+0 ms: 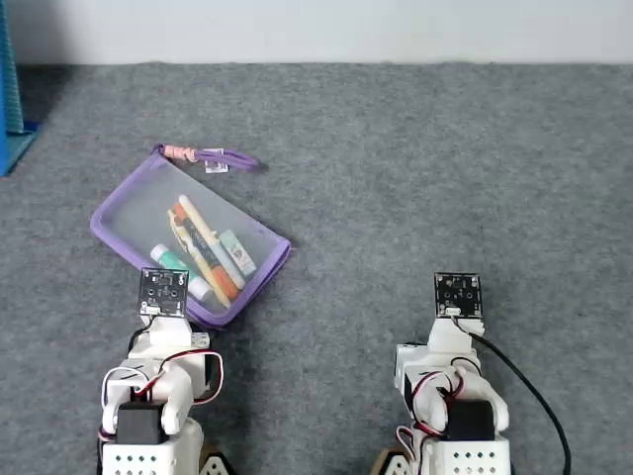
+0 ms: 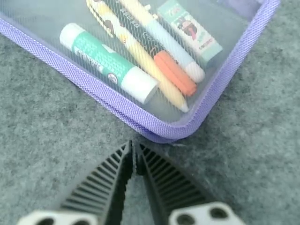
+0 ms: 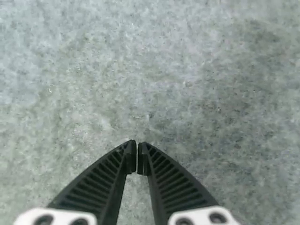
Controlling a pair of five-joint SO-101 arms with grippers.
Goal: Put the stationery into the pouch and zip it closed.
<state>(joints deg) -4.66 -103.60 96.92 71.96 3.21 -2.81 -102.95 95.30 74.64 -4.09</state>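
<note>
A purple mesh pouch (image 1: 138, 203) lies flat on the grey carpet at the left, with a pink and purple cord (image 1: 213, 156) at its far corner. Inside it are a green glue stick (image 2: 108, 63), a yellow pen (image 2: 154, 77), an orange-capped marker (image 2: 176, 72) and a small eraser (image 2: 190, 28). My left gripper (image 2: 135, 149) is shut and holds nothing, just short of the pouch's near corner (image 2: 164, 133). The left arm (image 1: 163, 297) overlaps that corner in the high view. Over bare carpet at the right, my right gripper (image 3: 137, 149) is shut with nothing in it; its arm (image 1: 457, 297) is folded back.
A blue object (image 1: 12, 99) stands at the far left edge. A white wall (image 1: 316, 30) borders the back of the carpet. Open carpet (image 1: 425, 178) stretches across the middle and right.
</note>
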